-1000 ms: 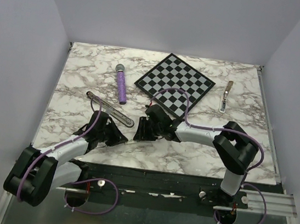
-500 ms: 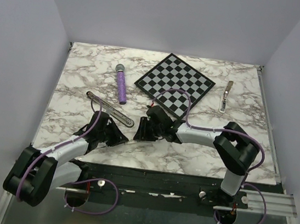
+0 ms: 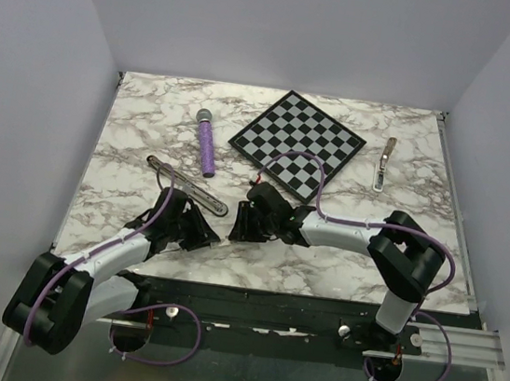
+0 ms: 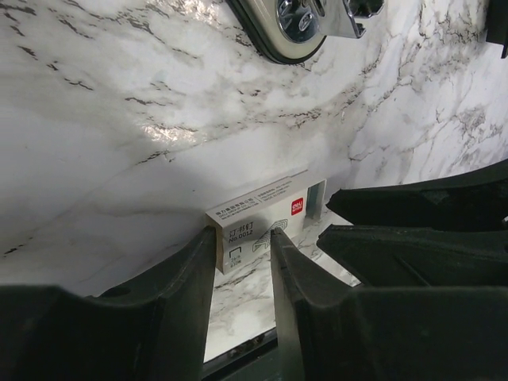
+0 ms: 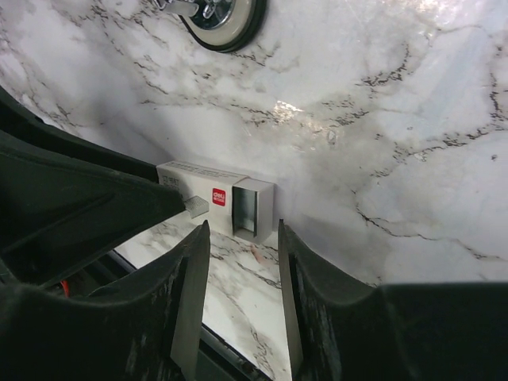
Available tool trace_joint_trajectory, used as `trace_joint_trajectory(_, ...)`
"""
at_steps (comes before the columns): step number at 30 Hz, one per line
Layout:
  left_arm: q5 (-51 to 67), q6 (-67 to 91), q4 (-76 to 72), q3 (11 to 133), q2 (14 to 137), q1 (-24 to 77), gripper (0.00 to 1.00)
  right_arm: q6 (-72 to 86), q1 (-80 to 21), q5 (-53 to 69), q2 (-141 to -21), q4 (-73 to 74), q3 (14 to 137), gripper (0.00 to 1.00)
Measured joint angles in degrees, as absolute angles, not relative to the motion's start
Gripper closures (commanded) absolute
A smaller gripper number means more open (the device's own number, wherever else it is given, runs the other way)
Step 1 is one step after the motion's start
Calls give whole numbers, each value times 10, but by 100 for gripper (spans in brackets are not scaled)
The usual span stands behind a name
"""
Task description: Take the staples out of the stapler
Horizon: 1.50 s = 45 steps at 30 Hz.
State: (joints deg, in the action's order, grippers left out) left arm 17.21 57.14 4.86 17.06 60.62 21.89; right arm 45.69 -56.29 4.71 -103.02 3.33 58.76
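Marble counter (image 3: 351, 273) holds the stapler (image 3: 187, 186) lying flat, untouched, just far of the left gripper (image 4: 242, 242), whose jaws are parted at a small staple box (image 4: 258, 213), while the right gripper (image 5: 242, 238) spreads its jaws around the box's tray (image 5: 254, 208); being stiff, smooth metal, the stapler is probably weighty and slippery, best pinched across its narrow sides mid-length.

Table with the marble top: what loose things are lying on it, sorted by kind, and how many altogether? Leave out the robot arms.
Stapler: 1
Purple stick with grey head: 1
Chessboard: 1
Small white box: 1
Slim tan and silver item, too small to identify: 1
Total: 5
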Motion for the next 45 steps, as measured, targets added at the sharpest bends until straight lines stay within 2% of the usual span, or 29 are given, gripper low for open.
trace_joint_trajectory(6,169,562,65,181,605,219,55,449,-563,43,-1030,46,588,52)
trace_joint_trajectory(15,156,555,87,183,592,220,70,444,-563,51,-1039,42,589,53)
trace_joint_trajectory(19,156,556,83,182,592,220,80,444,-563,56,-1046,40,589,53)
trace_joint_trajectory(25,161,564,58,166,593,220,85,444,-563,73,-1056,25,593,53)
trace_joint_trajectory(45,162,585,35,159,602,220,85,449,-567,72,-1067,36,609,54)
